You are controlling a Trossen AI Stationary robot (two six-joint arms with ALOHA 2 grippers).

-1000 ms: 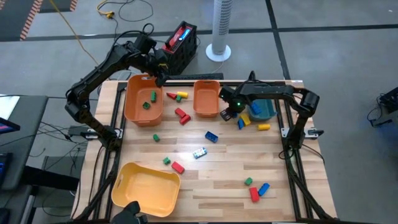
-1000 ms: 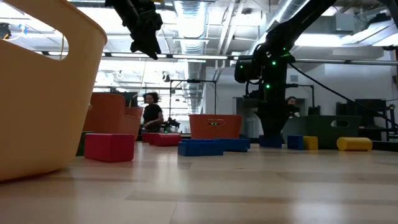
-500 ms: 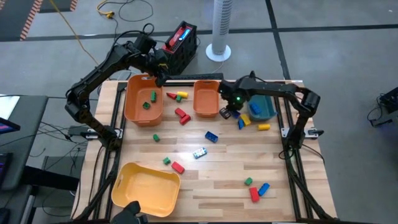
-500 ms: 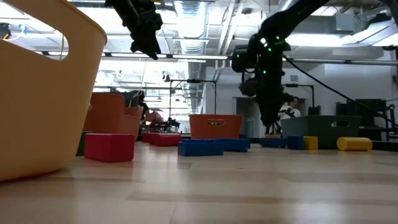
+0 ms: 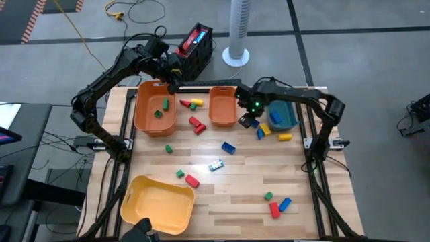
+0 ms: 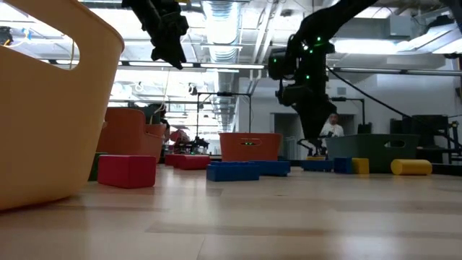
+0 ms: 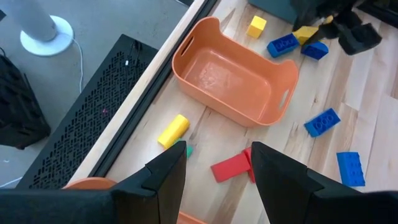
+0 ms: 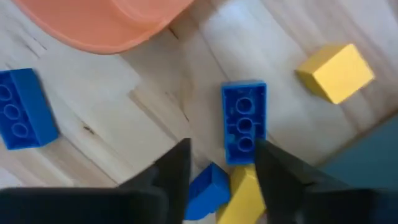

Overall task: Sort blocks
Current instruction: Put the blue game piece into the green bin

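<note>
Blue, yellow, red and green blocks lie scattered across the wooden table (image 5: 242, 195), most of them not yet in any bin. The right gripper (image 5: 247, 121) hangs just above a small cluster beside the smaller orange bin (image 5: 222, 106): its wrist camera looks down between parted, empty fingers at a blue block (image 8: 244, 122), with another blue piece (image 8: 208, 183) and a yellow piece (image 8: 247, 194) crowded at its near end and a yellow cube (image 8: 336, 72) a little apart. That crowding is the main risk: if the fingers come down slightly off line, one could land on the neighbouring pieces and shove the cluster aside, or pinch two colours together and carry the wrong one into a bin. The orange bin's wall is close on one side and the teal bin (image 5: 283, 115) on the other, so a wide approach could also bump either. The left gripper (image 5: 173, 85) waits high over the table's far edge, between the larger orange bin (image 5: 154, 107) and the smaller one, fingers apart and holding nothing; a yellow block (image 7: 172, 130) and a red block (image 7: 231, 168) lie below it. A yellow bin (image 5: 158, 204) sits at the near corner, well apart from both arms, so blocks meant for it face a long carry where a weak hold might let one drop.
</note>
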